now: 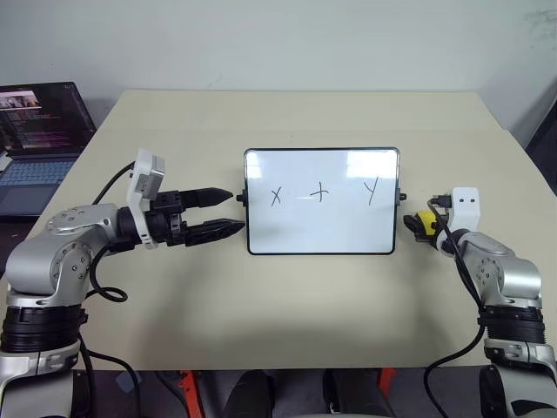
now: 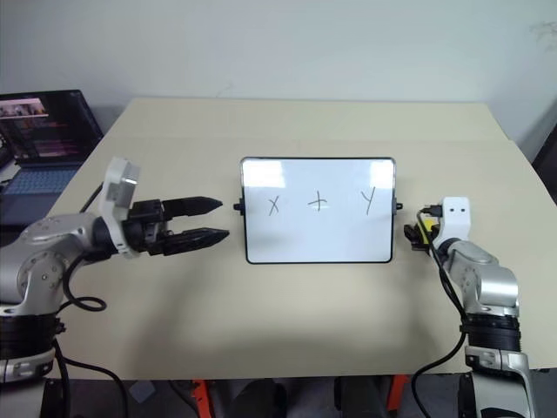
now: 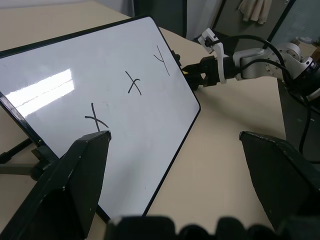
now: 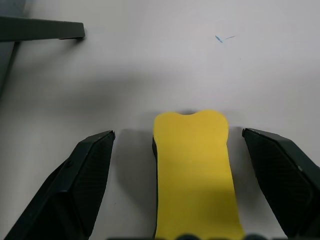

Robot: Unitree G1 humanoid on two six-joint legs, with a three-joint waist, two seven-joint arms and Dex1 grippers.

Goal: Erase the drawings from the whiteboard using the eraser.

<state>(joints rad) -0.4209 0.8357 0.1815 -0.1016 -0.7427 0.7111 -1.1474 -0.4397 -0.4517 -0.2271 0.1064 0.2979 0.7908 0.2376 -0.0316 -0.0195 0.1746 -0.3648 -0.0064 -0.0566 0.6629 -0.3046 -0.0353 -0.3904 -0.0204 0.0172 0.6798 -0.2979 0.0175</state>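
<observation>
The whiteboard [image 1: 322, 231] stands tilted at the middle of the table, with the drawings on it in black: an X [image 1: 276, 197], a plus [image 1: 321, 192] and a Y [image 1: 372, 190]. My left gripper [image 1: 237, 210] is open, its tips just off the board's left edge and nothing between them. The same board fills the left wrist view behind my left gripper [image 3: 175, 137]. To the right of the board lies the yellow eraser [image 4: 195, 170] flat on the table. My right gripper [image 4: 178, 132] is open and straddles it, with a gap at each finger. The eraser [image 1: 425, 219] shows partly behind my right wrist.
An open laptop [image 1: 39, 144] sits off the table's far left corner. The beige table [image 1: 287, 296] reaches back to a pale wall. Black cables loop beside both arms near the front edge.
</observation>
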